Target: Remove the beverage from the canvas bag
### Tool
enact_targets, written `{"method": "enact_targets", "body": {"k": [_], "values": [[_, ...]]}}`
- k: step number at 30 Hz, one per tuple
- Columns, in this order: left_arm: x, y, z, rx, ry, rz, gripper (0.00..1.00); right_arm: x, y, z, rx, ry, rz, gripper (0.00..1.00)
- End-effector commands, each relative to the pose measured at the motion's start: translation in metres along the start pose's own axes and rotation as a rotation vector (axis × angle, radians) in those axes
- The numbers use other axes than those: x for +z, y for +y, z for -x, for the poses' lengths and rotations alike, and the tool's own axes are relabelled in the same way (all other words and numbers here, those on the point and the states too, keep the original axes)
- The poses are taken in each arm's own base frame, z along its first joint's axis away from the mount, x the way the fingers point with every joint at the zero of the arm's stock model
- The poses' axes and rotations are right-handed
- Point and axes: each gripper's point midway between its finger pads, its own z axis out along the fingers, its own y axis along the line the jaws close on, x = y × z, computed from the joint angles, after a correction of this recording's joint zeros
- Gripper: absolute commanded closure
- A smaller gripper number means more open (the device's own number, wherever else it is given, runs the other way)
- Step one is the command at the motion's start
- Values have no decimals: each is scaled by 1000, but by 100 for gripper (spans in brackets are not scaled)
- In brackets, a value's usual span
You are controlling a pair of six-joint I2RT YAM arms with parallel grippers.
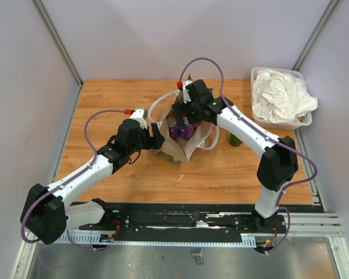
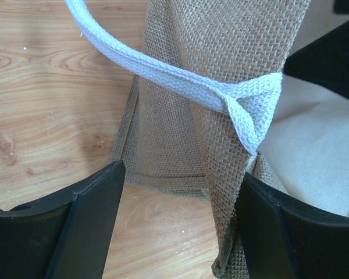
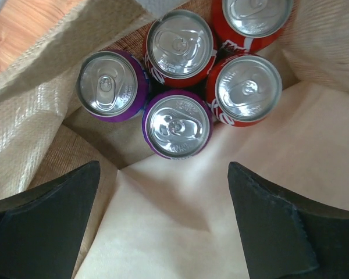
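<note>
The tan canvas bag (image 1: 186,146) stands mid-table with white strap handles. In the right wrist view its cream lining (image 3: 180,226) surrounds several upright cans: a purple can (image 3: 177,124) nearest, another purple can (image 3: 110,86) to its left, and red cans (image 3: 247,88) behind. My right gripper (image 3: 163,168) is open above the bag's mouth, just short of the near purple can; it also shows from above (image 1: 186,116). My left gripper (image 2: 180,177) is open at the bag's left side (image 1: 157,137). A folded burlap edge (image 2: 227,192) lies between its jaws against the right finger (image 2: 279,232), under the white strap (image 2: 163,67).
A clear plastic tub of white cloths (image 1: 257,110) stands at the back right. A green bottle (image 1: 235,139) stands on the wood table (image 1: 104,99) just right of the bag. Grey walls close the back and sides.
</note>
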Motion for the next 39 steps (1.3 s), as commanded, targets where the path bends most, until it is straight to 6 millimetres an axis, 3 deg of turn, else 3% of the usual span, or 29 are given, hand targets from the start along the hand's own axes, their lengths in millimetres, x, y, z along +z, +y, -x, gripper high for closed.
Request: {"method": "enact_targets", "body": {"k": [1,10,16,21,27,39], "values": [[-3,4,-40,33,134,2,22,14,14,-5,47,47,35,9],[-4,5,-40,35,137,4,21,42,15,-23,81,116,18,13],[-3,5,-41,40,140,4,21,53,10,-26,88,129,-10,13],[-4,7,-43,40,142,8,21,59,4,-27,107,134,-37,22],[-3,7,-44,34,144,8,21,73,-3,-45,128,181,-57,30],[-2,8,-47,39,152,11,21,89,-1,-59,135,220,-46,26]]}}
